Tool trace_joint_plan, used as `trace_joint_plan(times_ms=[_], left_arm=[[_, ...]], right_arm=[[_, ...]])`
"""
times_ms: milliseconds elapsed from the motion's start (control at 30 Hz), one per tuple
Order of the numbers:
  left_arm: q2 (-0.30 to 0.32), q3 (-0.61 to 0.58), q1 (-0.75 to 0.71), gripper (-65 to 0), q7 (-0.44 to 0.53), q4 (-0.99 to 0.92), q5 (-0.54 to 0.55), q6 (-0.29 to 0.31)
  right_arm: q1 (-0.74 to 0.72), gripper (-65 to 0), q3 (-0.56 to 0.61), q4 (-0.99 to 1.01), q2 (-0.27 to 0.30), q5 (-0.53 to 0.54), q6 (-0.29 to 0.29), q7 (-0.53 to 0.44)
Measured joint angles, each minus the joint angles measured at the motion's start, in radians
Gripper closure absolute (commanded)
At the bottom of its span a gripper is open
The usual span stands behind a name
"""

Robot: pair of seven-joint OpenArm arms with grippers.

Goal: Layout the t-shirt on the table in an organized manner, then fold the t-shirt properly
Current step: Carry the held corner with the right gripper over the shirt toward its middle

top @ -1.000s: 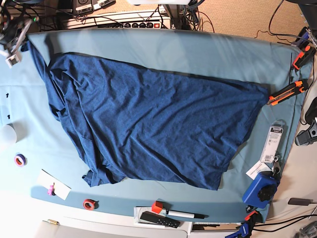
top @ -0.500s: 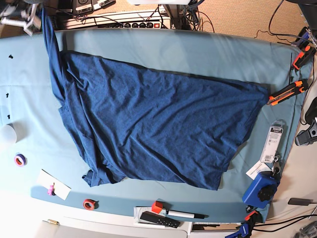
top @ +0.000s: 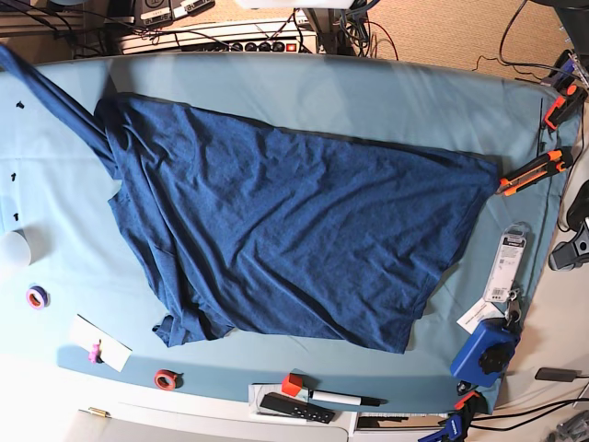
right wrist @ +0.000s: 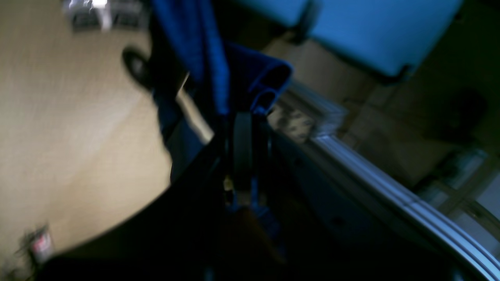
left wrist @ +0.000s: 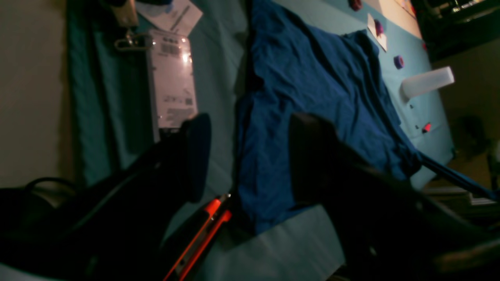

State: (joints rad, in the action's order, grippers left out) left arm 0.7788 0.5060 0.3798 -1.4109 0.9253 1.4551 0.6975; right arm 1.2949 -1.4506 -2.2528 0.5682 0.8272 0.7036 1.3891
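left gripper (left wrist: pixel 244 156) hanging half open out past the t-shirt (left wrist: pixel 312 97) corner, orange knife (left wrist: pixel 203 234) right beside it on the desk (left wrist: pixel 281 249)

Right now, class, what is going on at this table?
A two-armed robot is spreading out a t-shirt on the table. The right end effector is shut on a strip of the shirt's fabric, pulled taut past the table's far corner. The left end effector hangs open out past the shirt's opposite corner, gripping nothing. Most of the shirt lies on the cloth, wrinkled, one sleeve bunched near the front edge. No fold has been made yet.
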Motion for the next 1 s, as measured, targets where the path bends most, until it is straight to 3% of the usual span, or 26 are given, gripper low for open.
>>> trace_joint_plan(times_ms=[167,233,367,467,633,933,1000], left_arm=[[0.169,0.003,0.029,-33.0,0.0,0.066,0.001,-0.002],[0.206,0.007,0.034,-33.0,0.015,0.072,0.012,-0.002],[0.194,-0.001,0.016,-33.0,-0.001,0.067,0.001,-0.011],[0.197,-0.001,0.009,-33.0,-0.003,0.067,0.001,-0.009],[0.195,-0.001,0.009,-33.0,-0.003,0.066,0.001,-0.009],[0.194,-0.001,0.011,-33.0,-0.003,0.066,0.002,-0.009],[0.194,-0.001,0.011,-33.0,-0.003,0.066,0.002,-0.009]], right_arm=[[0.002,0.0,-0.019,0.048,-0.003,-0.052,0.0,-0.002],[0.002,0.0,-0.019,0.077,-0.003,-0.068,0.0,0.004],[0.001,0.0,-0.019,0.116,-0.025,-0.061,0.0,-0.004],[-0.002,0.0,-0.019,0.137,-0.124,0.024,-0.003,0.002],[-0.005,0.0,-0.018,0.162,-0.245,0.037,-0.002,0.005],[-0.006,0.0,-0.018,0.24,-0.267,0.048,-0.003,0.006],[-0.003,0.0,0.033,0.243,-0.264,0.061,-0.003,0.006]])
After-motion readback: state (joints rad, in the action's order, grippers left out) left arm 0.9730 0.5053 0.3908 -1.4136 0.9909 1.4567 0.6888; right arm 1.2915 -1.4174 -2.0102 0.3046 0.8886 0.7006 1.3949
